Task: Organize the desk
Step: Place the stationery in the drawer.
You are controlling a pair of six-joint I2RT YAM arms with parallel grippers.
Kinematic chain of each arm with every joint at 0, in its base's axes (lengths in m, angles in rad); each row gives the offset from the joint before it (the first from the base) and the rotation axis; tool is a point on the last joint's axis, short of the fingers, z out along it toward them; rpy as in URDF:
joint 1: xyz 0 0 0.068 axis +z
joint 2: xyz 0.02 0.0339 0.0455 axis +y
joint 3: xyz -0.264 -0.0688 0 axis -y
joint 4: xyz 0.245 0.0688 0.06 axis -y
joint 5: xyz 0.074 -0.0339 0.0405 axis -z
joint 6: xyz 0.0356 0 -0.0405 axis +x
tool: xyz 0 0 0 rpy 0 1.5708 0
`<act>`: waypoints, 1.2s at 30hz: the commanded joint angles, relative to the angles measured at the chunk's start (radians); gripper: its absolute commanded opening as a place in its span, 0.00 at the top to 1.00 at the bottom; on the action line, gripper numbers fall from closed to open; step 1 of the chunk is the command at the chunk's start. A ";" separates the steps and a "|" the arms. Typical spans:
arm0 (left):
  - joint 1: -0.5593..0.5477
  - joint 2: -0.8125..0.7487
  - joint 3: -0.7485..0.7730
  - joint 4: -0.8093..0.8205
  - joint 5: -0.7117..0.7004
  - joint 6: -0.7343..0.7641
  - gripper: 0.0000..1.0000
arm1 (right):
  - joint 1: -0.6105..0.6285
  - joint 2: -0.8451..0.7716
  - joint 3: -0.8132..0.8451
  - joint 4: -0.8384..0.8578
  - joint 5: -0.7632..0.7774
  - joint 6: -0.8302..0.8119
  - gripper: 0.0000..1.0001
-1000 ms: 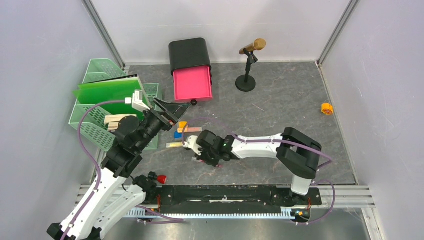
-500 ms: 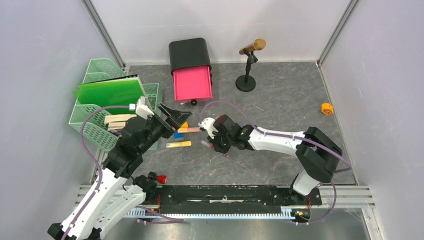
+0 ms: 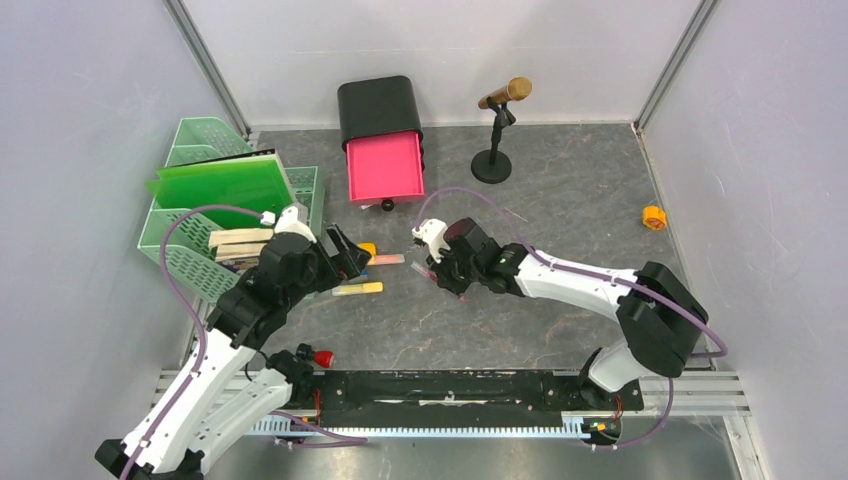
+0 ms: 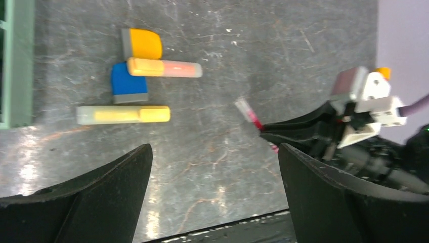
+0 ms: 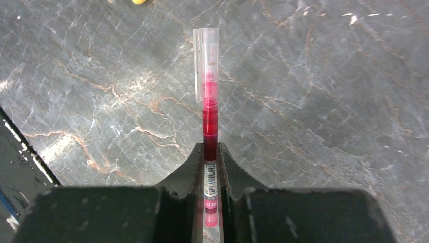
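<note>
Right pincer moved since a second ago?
Yes. The right pincer, shut on the red pen, has gone right and toward the far edge, away from the yellow highlighter and nearer the pink drawer.

desk (image 3: 570, 220): dark grey, pale-veined marble | pen (image 5: 210, 119): red, clear cap | drawer (image 3: 384, 165): pink | tray (image 3: 185, 262): mint green

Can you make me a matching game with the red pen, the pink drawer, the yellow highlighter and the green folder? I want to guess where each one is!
Things:
1. red pen
2. pink drawer
3. yellow highlighter
4. green folder

Places:
A. lying flat on the desk
B. pinched in the right gripper
C. pulled out of the black box
D. on the mint-green tray

Right pairs: 1-B, 2-C, 3-A, 4-D
</note>
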 commanded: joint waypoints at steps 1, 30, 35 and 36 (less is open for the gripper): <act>0.002 0.016 0.060 -0.042 -0.072 0.185 0.00 | -0.007 -0.078 0.004 0.039 0.072 0.005 1.00; 0.002 -0.115 -0.203 0.181 -0.156 0.460 0.00 | -0.114 0.267 0.717 -0.002 0.111 -0.090 1.00; 0.001 -0.093 -0.197 0.174 -0.149 0.458 0.00 | -0.151 0.355 0.847 0.005 0.110 -0.076 1.00; 0.001 -0.090 -0.196 0.173 -0.149 0.457 0.00 | -0.157 0.366 0.861 0.013 0.110 -0.074 1.00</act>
